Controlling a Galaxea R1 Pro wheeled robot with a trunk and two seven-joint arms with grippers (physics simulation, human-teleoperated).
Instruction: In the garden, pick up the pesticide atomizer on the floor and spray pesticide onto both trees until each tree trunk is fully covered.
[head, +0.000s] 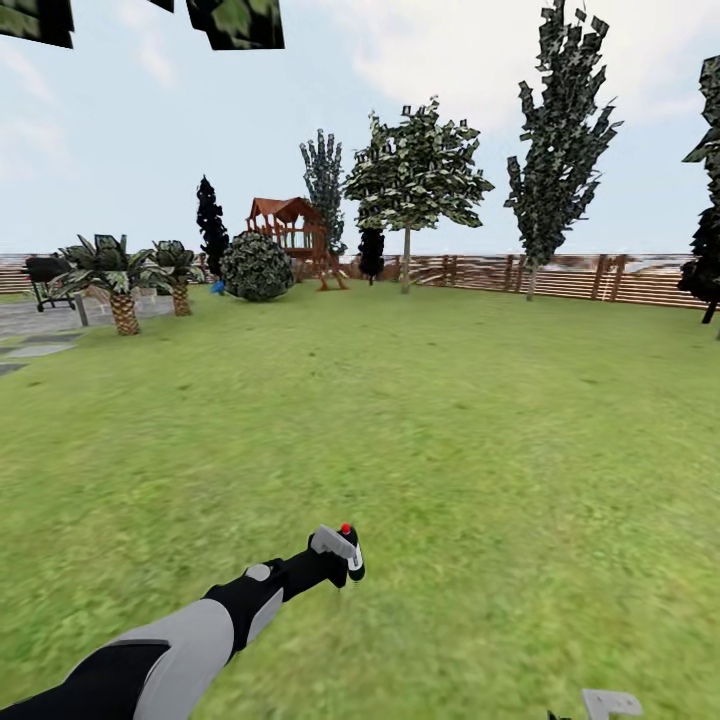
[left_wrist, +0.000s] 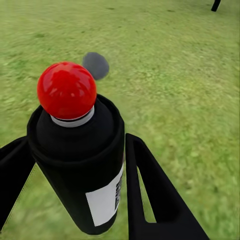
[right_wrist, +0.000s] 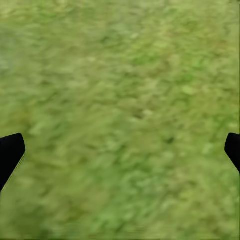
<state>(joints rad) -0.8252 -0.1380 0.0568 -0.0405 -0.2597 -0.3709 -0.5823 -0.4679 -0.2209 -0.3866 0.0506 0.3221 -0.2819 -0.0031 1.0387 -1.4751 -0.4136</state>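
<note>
Our left gripper is closed around the pesticide atomizer, red knob up, its body between both fingers. Our right gripper hangs spread wide over lawn. Far off by the fence stands a tree.

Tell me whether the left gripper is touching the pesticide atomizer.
Touching. The left wrist view shows the pesticide atomizer clamped between the left gripper jaws, both fingers pressed against its dark body.
</note>
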